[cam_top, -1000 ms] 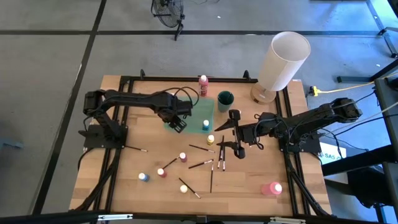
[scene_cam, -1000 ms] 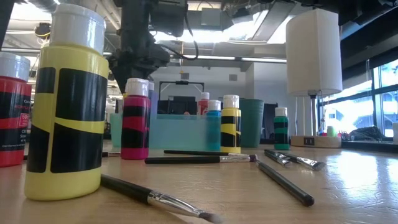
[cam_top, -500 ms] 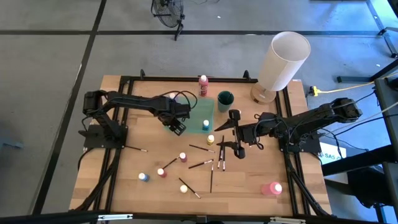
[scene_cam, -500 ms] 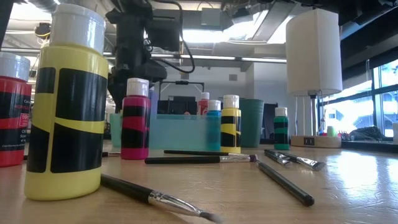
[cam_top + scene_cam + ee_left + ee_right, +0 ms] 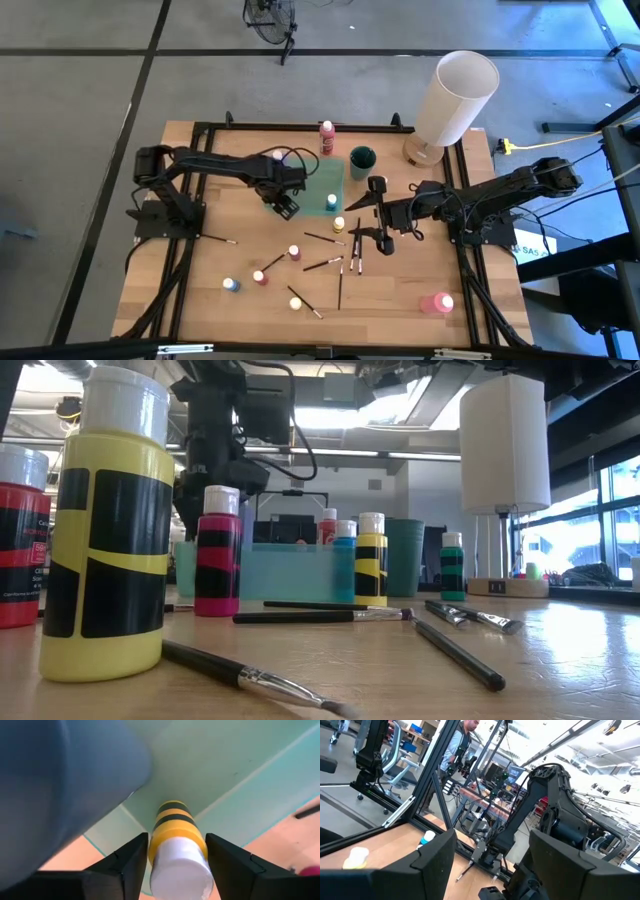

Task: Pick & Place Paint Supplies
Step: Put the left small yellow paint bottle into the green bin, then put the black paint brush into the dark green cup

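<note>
High view: left end effector (image 5: pixel 286 204) at teal tray (image 5: pixel 318 178) near edge; right end effector (image 5: pixel 383 212) apart, empty, over brushes.
Left wrist: fingers (image 5: pixel 127 865) flank yellow bottle (image 5: pixel 176 851) with no clear gap either side, inside tray.

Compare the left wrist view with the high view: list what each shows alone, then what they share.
Left wrist only: a yellow-and-black bottle standing between the left gripper's fingers, no clear gap on either side.
High only: the right gripper open and empty over the brushes, the scattered bottles, the green cup and the white cylinder.
Both: the teal tray under the left gripper.
</note>
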